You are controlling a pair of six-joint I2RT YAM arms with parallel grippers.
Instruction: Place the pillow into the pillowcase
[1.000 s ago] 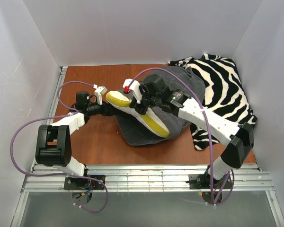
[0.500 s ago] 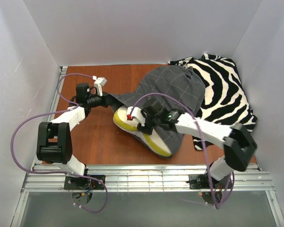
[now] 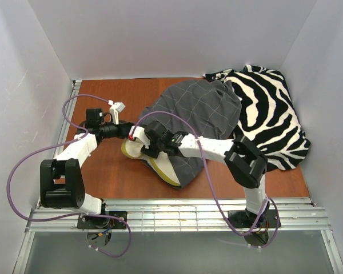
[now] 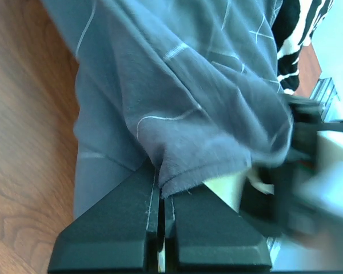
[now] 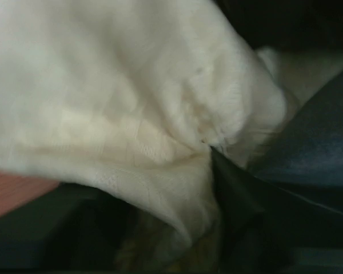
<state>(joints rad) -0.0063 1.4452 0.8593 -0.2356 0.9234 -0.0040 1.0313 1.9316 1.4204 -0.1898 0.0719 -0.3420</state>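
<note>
1. Nearest of the task's things, the yellow-green edge of the pillow (image 3: 160,169) is seen on the brown table (image 3: 103,177), near the middle and pointing toward the near right.
2. Only that edge and the pillow's cream left end are left uncovered; the rest is draped by the pillowcase (image 3: 200,111).
3. The right gripper (image 3: 142,144) is stretched across from the right side to the pillow's left end. In its wrist view, which is blurred, a puckered fold of the cream pillow (image 5: 120,103) is pinched between dark fingers (image 5: 237,197), with grey pillowcase (image 5: 317,151) cloth just to the right.
4. Just to the left and slightly farther, the left gripper (image 3: 127,132) is set at the pillowcase's left hem. Its wrist view shows the jaws of the left gripper (image 4: 162,191) pressed together on the hem of the pillowcase (image 4: 177,85), and a sliver of pillow (image 4: 226,188) is visible under the cloth.
5. Beyond both grippers, the pillowcase is heaped toward the far right.
6. Farthest right, a zebra-striped fabric (image 3: 268,114) is spread, touching the pillowcase's right side.
</note>
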